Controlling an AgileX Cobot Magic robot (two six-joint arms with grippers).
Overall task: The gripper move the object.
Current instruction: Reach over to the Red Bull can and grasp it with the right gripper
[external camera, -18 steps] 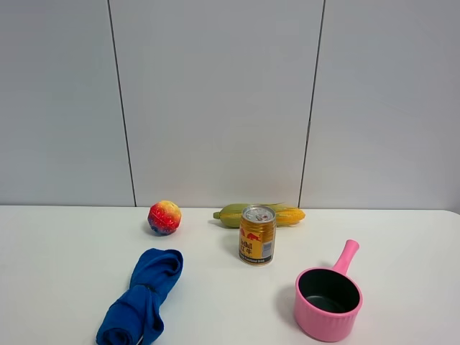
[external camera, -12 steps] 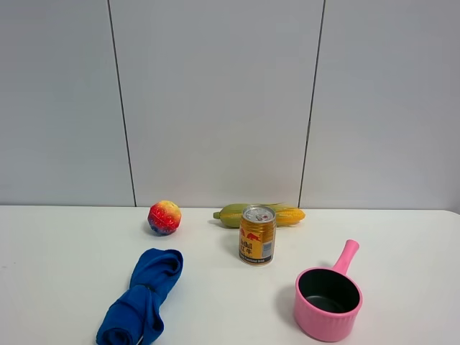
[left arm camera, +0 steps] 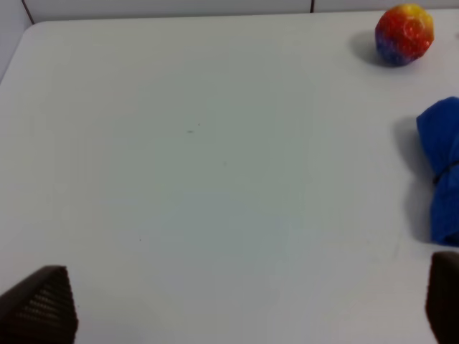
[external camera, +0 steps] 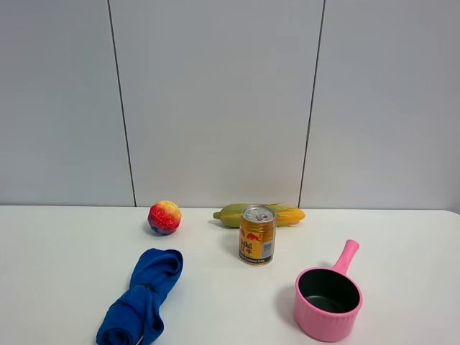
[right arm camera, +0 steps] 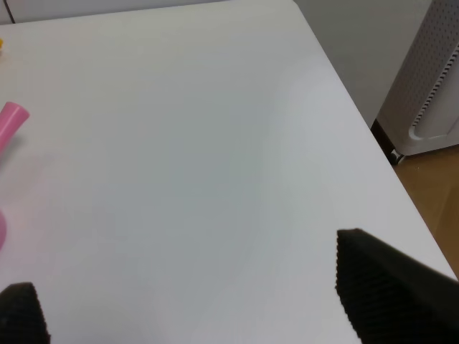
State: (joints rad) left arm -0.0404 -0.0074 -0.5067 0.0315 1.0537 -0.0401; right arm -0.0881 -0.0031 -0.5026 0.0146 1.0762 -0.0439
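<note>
The gold-yellow drink can point(external camera: 257, 235) stands upright in the middle of the white table point(external camera: 65, 251), silver top up, just in front of the corn cob point(external camera: 260, 215). Neither arm shows in the exterior high view. The left gripper point(left arm camera: 237, 304) is open; its black fingertips point(left arm camera: 39, 304) sit at the frame's lower corners over bare table, far from the can. The right gripper point(right arm camera: 208, 287) is open too, its fingertips point(right arm camera: 391, 290) over bare table near the right edge. The can is out of both wrist views.
A red-yellow ball point(external camera: 164, 217) point(left arm camera: 404, 33) lies left of the can. A blue cloth point(external camera: 142, 296) point(left arm camera: 440, 169) lies at the front left. A pink saucepan point(external camera: 328, 299) stands at the front right, its handle point(right arm camera: 10, 122) in the right wrist view. The table's right edge point(right arm camera: 358, 122) drops to the floor.
</note>
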